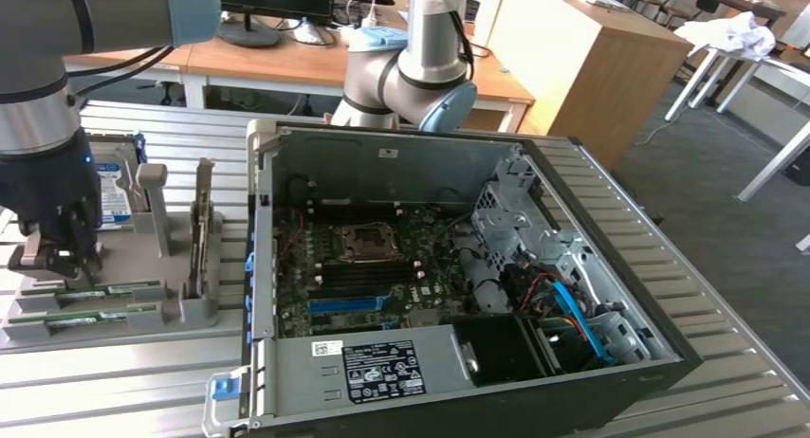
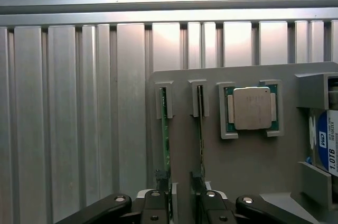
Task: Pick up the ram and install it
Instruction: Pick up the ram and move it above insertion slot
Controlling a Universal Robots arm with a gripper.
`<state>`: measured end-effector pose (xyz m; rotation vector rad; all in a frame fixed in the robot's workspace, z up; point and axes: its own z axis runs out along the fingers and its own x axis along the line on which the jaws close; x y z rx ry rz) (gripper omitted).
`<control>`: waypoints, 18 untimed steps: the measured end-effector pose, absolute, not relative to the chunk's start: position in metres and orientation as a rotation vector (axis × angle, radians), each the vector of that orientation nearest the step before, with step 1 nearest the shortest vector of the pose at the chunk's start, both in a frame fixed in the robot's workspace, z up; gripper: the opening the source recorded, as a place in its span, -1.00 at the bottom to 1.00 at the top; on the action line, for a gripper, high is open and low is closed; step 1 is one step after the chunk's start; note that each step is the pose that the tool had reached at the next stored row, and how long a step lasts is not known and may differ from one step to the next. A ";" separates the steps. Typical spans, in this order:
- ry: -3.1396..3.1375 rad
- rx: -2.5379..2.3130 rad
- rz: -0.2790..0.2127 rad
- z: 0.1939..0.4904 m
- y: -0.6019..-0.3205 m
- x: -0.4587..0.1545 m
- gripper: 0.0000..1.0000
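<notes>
Grey holder [image 1: 190, 310] on the aluminium table [image 1: 114, 381], gripper [image 2: 178, 183] partly open above it
The jaws are held partly open, nothing pinched. The ram [image 2: 165, 139] is slotted on edge along the holder's edge farthest from the CPU [image 2: 252, 108], probably just beside one fingertip.

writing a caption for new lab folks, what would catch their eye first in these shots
The open computer case fills the middle of the exterior view, its motherboard bare. At that view's left the gripper hangs open over a grey holder with two green ram sticks slotted in it; in the wrist view a square silver CPU chip sits beside them.
</notes>
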<state>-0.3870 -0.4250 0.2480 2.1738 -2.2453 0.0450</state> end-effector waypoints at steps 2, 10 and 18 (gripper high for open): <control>-2.245 2.174 0.045 0.248 -0.426 -0.387 -0.40; -2.245 2.174 0.045 0.248 -0.427 -0.387 -0.40; -2.245 2.174 0.045 0.243 -0.427 -0.387 -0.40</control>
